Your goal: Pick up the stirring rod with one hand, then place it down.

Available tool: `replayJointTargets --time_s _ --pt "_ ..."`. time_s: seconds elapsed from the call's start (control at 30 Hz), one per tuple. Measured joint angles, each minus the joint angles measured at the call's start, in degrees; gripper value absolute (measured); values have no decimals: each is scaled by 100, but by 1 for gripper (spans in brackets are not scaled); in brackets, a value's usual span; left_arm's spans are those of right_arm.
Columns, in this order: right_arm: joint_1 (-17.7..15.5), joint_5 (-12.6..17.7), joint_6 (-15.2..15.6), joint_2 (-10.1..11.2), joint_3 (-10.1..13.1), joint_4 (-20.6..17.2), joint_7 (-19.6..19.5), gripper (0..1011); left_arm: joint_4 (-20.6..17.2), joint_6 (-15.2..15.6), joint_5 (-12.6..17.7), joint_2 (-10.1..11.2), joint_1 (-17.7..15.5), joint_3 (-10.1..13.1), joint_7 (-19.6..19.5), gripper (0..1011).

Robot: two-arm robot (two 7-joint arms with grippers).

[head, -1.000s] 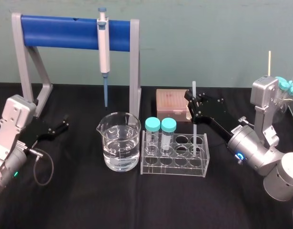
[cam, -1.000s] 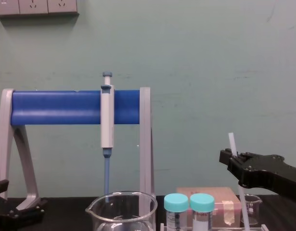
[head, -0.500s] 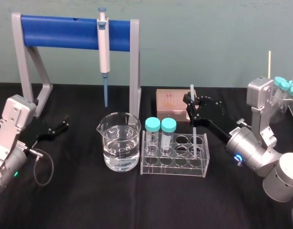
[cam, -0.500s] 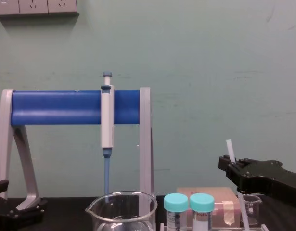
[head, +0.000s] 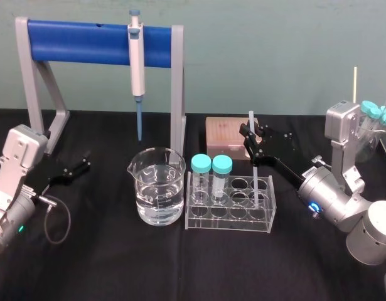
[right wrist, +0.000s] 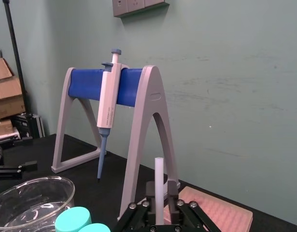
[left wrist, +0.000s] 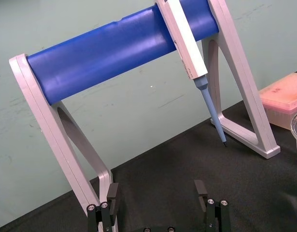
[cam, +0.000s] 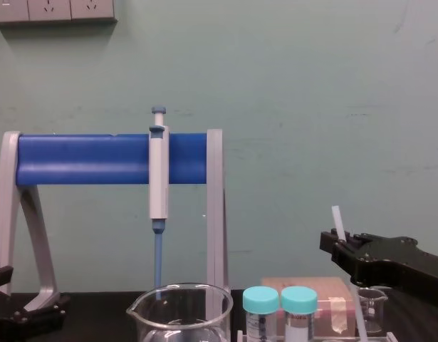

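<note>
The stirring rod (head: pixel 253 157) stands upright, a thin translucent-white stick with its lower end down in a hole at the right of the clear rack (head: pixel 230 216). My right gripper (head: pixel 252 141) is around its upper part. In the right wrist view the stirring rod (right wrist: pixel 159 183) rises between the black fingers (right wrist: pixel 173 189); one touches it and a slim gap shows on the other side. The chest view shows the stirring rod (cam: pixel 338 219) poking up above the right gripper (cam: pixel 343 246). My left gripper (head: pixel 73 169) rests open at the far left, fingers (left wrist: pixel 200 191) wide apart.
A beaker of water (head: pixel 157 185) stands left of the rack. Two teal-capped vials (head: pixel 211 166) sit in the rack's left holes. The pipette (head: pixel 137 56) hangs on the blue-barred stand (head: pixel 98 42). A pink tip box (head: pixel 223 135) lies behind the rack.
My right gripper has come down and slightly left, lowering the rod into the rack. Its fingers look a little more parted than before. The left arm has not moved.
</note>
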Motion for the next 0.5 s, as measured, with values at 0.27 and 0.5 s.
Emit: replayJointTargets --time_s 0.27,0.5 --pt "-3 7 -10 0 5 -3 6 380 0 0 0 0 0 0 0 1000" --pt "-3 15 -13 0 5 -4 12 620 0 0 0 0 0 0 0 1000"
